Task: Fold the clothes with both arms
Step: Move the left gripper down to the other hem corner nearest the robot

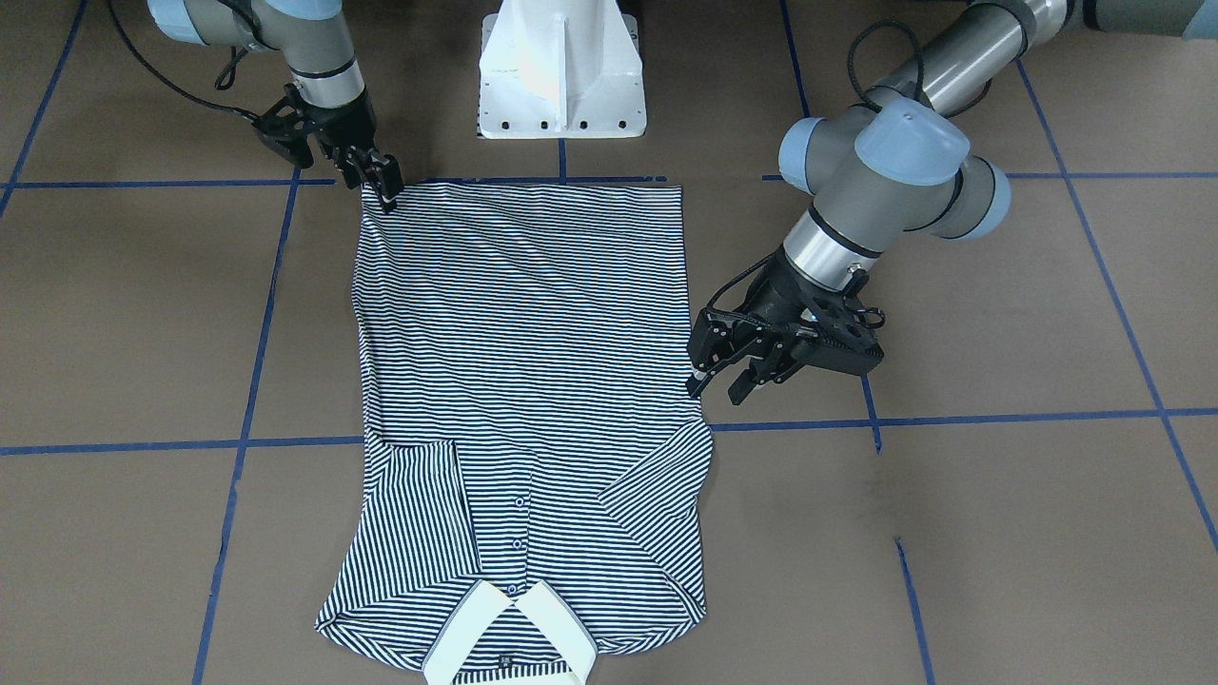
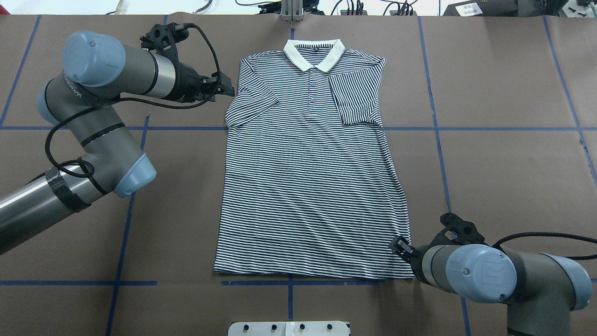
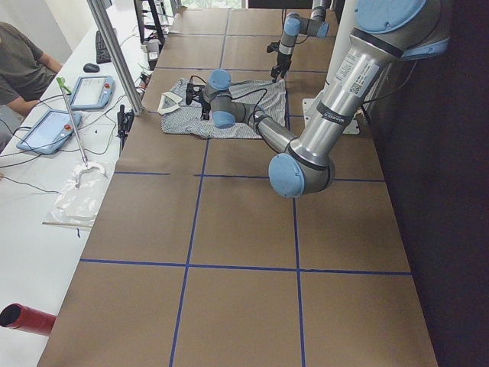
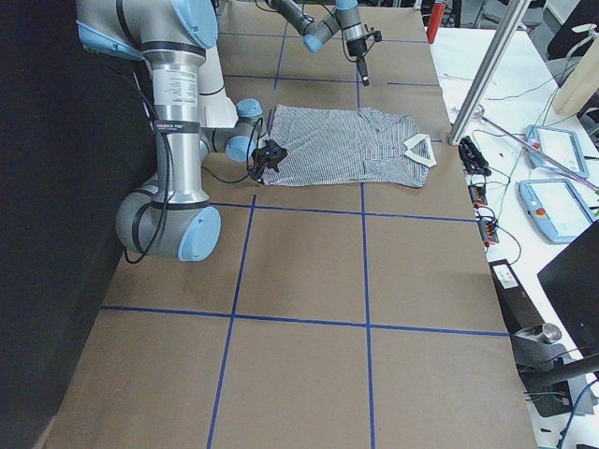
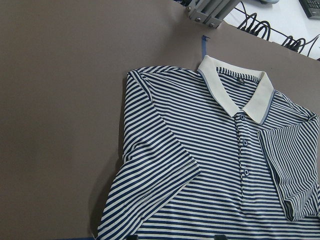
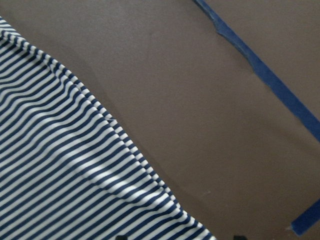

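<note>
at the near edge of the brown table [image 2: 503, 154], just in front of the white pedestal base [image 1: 561, 76], the navy-and-white striped polo shirt [image 2: 308, 186] lies flat and front up, its straight hem [image 2: 312, 273] running along a blue tape line [image 2: 74, 283]. the right gripper [image 1: 385, 193] sits low at the hem's corner on the robot's right side. its wrist camera shows two dark tips set apart on either side of the cloth's edge, so the fingers are spread and pinching nothing. beyond that, the shirt's body stretches away from the robot with only light wrinkles. farther up, on the robot's left, the left gripper [image 1: 720, 383] is just beside the shirt's side edge, close to the folded sleeve. its two fingers [image 1: 742, 382] are spread apart with no cloth between them; whether a tip touches the edge cannot be told. both short sleeves are turned inward over the chest, the right sleeve [image 2: 354, 95] lying squarely on the front and the left sleeve [image 2: 252, 107] slanting across it. farthest off, the button placket [image 2: 312, 91] leads up to the cream collar [image 2: 315, 53], which lies at the table's far edge.
</note>
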`<state>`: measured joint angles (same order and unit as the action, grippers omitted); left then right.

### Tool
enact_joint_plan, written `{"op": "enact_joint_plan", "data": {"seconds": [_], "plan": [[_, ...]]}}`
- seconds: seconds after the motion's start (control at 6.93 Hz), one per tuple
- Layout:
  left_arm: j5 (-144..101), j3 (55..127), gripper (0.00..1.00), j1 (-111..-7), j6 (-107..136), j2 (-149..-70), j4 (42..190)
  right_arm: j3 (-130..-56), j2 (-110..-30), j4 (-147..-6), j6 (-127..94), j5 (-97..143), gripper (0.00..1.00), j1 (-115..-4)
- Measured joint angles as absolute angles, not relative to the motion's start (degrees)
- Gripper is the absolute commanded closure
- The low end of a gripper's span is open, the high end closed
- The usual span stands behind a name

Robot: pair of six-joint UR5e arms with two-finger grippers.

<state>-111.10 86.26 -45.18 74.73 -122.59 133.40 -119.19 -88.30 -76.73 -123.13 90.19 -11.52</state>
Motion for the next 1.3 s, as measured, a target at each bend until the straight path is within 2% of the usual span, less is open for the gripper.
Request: {"op": "enact_joint_plan", "data": {"seconds": [0.14,0.29,1.01,1.3], "plan": [[-111.1,86.1,0.39,-45.2,74.8,-122.6,133.4,-119.1,-88.7,-76.7,-123.2,90.4,0.59,-11.0],[-111.0,86.1,0.39,-45.2,74.8,-122.5,133.4,-119.0,-89.1,-76.7,-123.2,90.5,0.98,-10.3],[-110.7,86.2,0.39,-45.2,75.2,-122.4,133.3,-120.4,-89.9,-76.6,-123.0,90.7,1.0,-8.9],[-109.1,89.5,0.39,-42.5,79.6,-120.8,132.2,-123.9,-93.0,-76.5,-122.7,91.0,1.0,-8.8]]}}
